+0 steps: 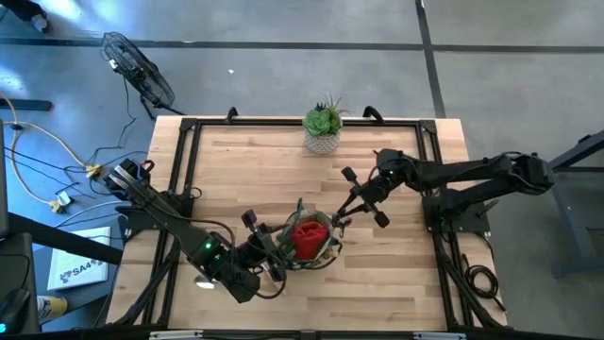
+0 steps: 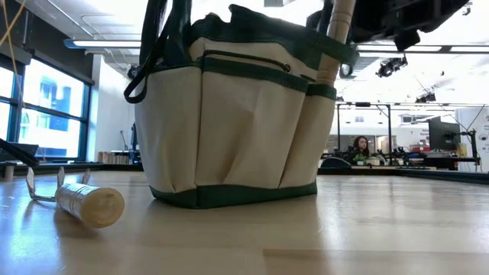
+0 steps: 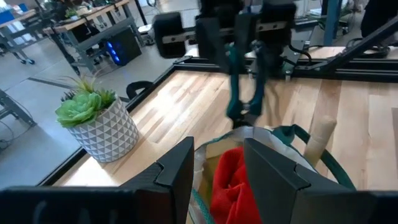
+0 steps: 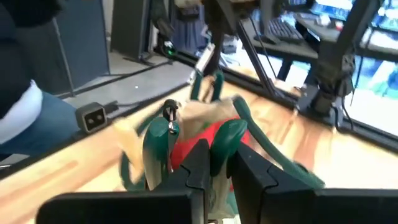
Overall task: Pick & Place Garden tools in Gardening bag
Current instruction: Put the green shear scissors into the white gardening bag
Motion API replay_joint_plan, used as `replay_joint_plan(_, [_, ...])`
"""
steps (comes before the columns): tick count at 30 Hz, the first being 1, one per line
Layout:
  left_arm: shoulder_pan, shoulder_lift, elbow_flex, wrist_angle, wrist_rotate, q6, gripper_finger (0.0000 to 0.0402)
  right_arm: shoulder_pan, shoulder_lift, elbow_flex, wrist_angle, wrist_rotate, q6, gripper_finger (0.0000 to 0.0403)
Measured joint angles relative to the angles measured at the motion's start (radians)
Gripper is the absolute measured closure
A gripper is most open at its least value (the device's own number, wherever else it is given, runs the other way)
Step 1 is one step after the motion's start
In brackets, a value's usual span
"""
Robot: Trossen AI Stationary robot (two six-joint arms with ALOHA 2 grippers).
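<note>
The tan gardening bag point(image 1: 313, 242) with dark green trim stands on the table's near middle. It holds a red item point(image 1: 308, 236) and a wooden tool handle point(image 3: 320, 134) that sticks up out of it. My right gripper point(image 1: 342, 215) is shut on the green-handled pruner point(image 3: 244, 93) just above the bag's right rim. My left gripper point(image 3: 217, 171) is open at the bag's left rim, with the red item point(image 3: 229, 180) showing between its fingers. I cannot tell whether it touches the bag. A wooden-handled pronged tool point(image 2: 80, 202) lies on the table beside the bag. My right gripper pinches one of the pruner's two green handles point(image 4: 225, 138) between its two fingers. The fingers slant down from the table's right side. The pruner hangs below them, lifted clear, its dark blade end point(image 3: 245, 117) pointing down at the bag's rim.
A green succulent in a white pot point(image 1: 323, 127) stands at the table's far middle. Bare wood lies to the right of and behind the bag. A black frame point(image 1: 189, 142) runs around the tabletop. A person point(image 2: 359, 147) sits in the room beyond.
</note>
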Motion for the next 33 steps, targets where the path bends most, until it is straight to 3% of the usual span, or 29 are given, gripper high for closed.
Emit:
replay_joint_plan(16, [0.000, 0.000, 0.000, -0.003, 0.076, -0.002, 0.0265, -0.017, 0.072, 0.111, -0.041, 0.033, 0.037, 0.0372])
replay_joint_plan(19, [0.000, 0.000, 0.000, -0.003, 0.082, -0.002, 0.0265, 0.001, 0.103, 0.119, -0.049, 0.073, 0.051, 0.0372])
replay_joint_plan(33, [0.000, 0.000, 0.000, -0.004, 0.154, -0.009, 0.0265, 0.013, 0.234, 0.124, -0.028, 0.078, 0.079, 0.0372])
